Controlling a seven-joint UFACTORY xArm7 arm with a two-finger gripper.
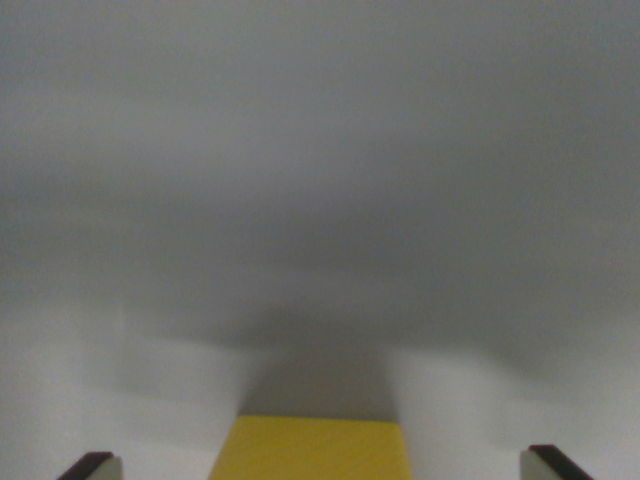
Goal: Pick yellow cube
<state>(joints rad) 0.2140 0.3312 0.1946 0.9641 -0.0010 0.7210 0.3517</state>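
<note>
**One yellow cube between two spread fingers**

Two dark fingertips (92, 466) of the gripper (323, 466) show at the bottom corners, spread wide. One yellow cube (312, 449) sits between them on the blurred grey table (320, 200), touching neither, a shadow behind it.

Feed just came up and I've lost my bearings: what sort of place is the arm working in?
Probably a bare test tabletop, though little shows. A plain pale surface fills the blurred wrist view, with only the yellow cube at the bottom edge, centred between the open gripper's fingertips.
</note>
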